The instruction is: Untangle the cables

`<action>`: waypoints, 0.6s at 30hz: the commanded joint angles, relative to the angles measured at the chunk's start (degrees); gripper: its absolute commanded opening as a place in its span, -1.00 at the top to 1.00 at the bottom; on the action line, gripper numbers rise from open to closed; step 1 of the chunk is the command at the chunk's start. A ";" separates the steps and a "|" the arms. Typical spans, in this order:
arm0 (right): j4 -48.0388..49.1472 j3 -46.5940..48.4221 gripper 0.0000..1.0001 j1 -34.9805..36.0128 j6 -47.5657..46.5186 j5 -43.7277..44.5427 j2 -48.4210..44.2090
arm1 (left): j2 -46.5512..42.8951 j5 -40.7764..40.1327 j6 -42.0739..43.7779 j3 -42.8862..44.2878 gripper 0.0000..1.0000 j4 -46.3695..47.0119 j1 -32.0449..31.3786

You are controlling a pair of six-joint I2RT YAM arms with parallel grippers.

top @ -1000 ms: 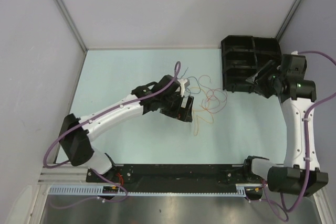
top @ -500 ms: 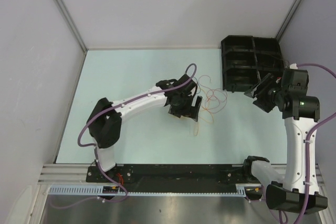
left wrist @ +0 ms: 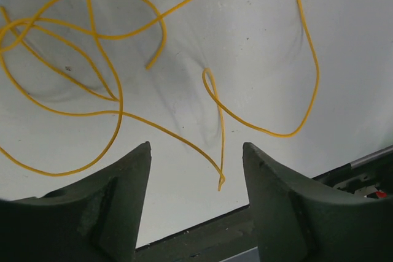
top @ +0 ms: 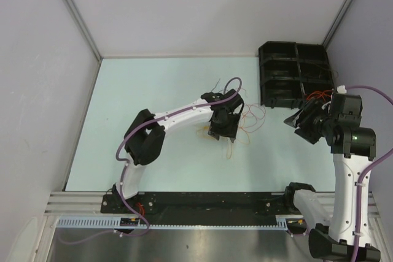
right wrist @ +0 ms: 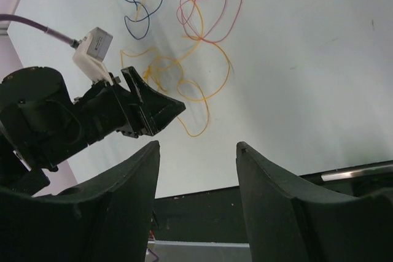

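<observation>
Left pincer lined up on a yellow strand

Left pincer (left wrist: 196, 151) sits low over the surface (top: 153, 90), jaws partly apart, straddling a yellow cable (left wrist: 222, 145) with nothing pinched yet. The cables (top: 250, 118) lie tangled mid-surface, just past it. Right pincer (right wrist: 198, 145) hangs off to the side, gaping and empty. Next up, I'd guess: pinch the yellow, then drag it clear slowly.

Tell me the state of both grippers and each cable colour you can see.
left gripper: open, above an end of the yellow cable
right gripper: open, empty
yellow cable: loose on the table, looped over itself
red cable: on the table, crossing the yellow cable
dark blue cable: curled on the table, unheld
</observation>
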 commanded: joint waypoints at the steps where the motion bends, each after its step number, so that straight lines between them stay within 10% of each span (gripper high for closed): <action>1: -1.87 -0.28 -0.15 0.28 -2.25 -1.32 -1.92 | 1.27 -0.92 -1.46 2.91 -0.14 -1.49 -1.06; 7: -2.84 -0.63 -0.15 0.28 -2.69 -1.41 -2.71 | 1.81 -0.30 -0.94 3.35 0.99 -0.17 -1.06; 18: 8.30 -0.46 -0.15 0.28 0.47 -18.52 -2.19 | -11.72 -8.04 8.01 26.16 1.00 -14.49 -0.71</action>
